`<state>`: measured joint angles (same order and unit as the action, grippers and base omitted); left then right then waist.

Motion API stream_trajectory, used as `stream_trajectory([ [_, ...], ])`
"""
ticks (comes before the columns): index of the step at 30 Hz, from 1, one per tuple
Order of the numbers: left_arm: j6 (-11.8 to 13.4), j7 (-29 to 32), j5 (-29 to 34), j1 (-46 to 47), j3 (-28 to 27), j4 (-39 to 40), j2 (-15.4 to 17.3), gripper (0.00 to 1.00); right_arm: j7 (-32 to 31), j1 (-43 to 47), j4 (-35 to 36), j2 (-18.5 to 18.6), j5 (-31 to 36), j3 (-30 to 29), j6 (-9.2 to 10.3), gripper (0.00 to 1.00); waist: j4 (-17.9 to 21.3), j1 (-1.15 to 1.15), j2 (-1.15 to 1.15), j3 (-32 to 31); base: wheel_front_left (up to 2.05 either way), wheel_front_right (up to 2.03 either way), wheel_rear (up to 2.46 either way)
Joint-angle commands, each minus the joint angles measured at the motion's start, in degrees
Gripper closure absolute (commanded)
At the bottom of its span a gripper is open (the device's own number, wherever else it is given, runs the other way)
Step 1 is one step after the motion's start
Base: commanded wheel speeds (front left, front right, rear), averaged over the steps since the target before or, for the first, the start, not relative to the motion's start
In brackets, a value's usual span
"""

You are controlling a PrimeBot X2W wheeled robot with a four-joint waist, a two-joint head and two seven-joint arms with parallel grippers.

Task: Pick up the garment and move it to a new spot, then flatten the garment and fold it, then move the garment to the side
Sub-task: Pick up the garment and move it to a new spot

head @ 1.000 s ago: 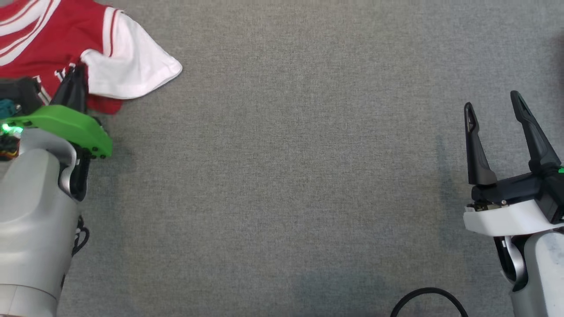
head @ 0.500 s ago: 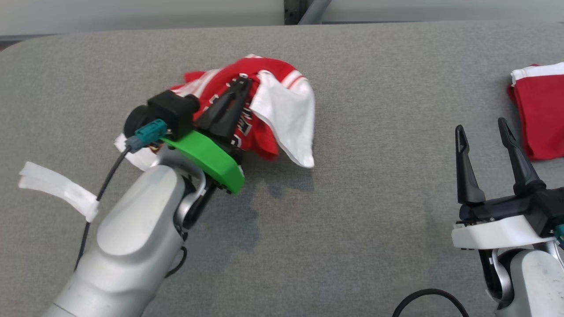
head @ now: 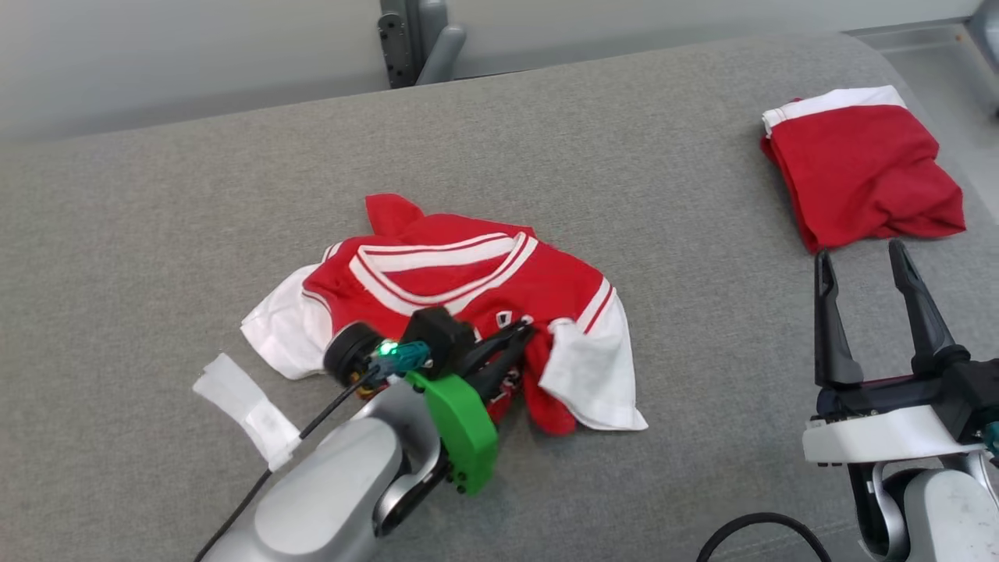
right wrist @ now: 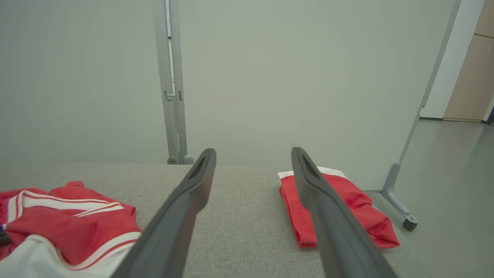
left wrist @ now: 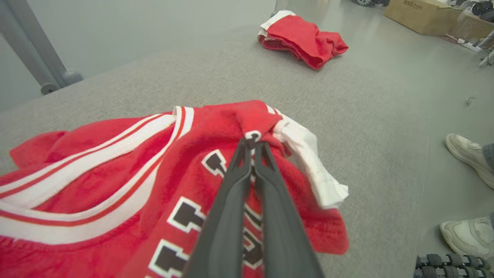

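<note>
Where the jersey (head: 460,304) lies: mid-table (head: 640,468), rumpled on the grey cloth, striped collar facing up, a white sleeve splayed out on each side.
Left gripper (head: 521,334): clenched tight on a bunch of red fabric at the jersey's near edge, just beside the white sleeve on the robot's right. In the left wrist view the cloth gathers into a peak at the tips, with black-and-white lettering running under the fingers (left wrist: 231,208).
Right gripper (head: 858,254): released, fingers spread wide with nothing between them, hovering over the table's near right, well apart from the jersey.
Red pile (head: 862,168): folded, at the far right corner, just beyond the right gripper's tips, with a white edge along its far side.
White strip (head: 250,406): fixed to the left arm's cable, near the jersey's left sleeve.
Cable (head: 749,519): a black loop at the near edge, beside the right arm.
Shoes (left wrist: 465,150): a person's pale pair on the floor, off the table's right side.
</note>
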<state>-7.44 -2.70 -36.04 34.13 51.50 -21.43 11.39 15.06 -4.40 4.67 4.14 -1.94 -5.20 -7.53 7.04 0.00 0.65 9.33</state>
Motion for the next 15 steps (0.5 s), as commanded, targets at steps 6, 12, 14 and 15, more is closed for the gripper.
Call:
stream_trajectory([
  [6, 0.99, -2.35, -1.42, -2.80, -0.41, -10.76, -1.63, 1.00, 0.16, 1.86, -0.95, -0.72, -0.20, -0.18, 0.08, 0.00, 2.12, 0.00, -0.65, -0.24, 0.00, 0.00, 0.00],
  [12, 2.36, -6.44, -2.15, -3.37, -1.54, -16.58, -4.48, 0.50, 0.16, 2.60, -1.88, -0.89, 0.12, 0.22, 0.08, 0.00, 0.53, 0.00, -0.65, -2.10, 0.00, 0.00, 0.00],
  [14, 3.20, -8.15, -3.45, -4.48, -2.83, -17.13, -5.08, 0.00, 0.16, 3.11, -2.17, -0.91, 0.27, 0.30, 0.08, 0.00, 0.03, 0.00, -0.65, -3.52, 0.00, 0.00, 0.00],
  [15, 3.62, -8.84, -3.97, -5.20, -3.29, -17.08, -5.23, 0.00, 0.16, 3.40, -2.28, -0.90, 0.29, 0.28, 0.08, 0.00, -0.16, 0.00, -0.65, -4.29, 0.00, 0.00, 0.00],
])
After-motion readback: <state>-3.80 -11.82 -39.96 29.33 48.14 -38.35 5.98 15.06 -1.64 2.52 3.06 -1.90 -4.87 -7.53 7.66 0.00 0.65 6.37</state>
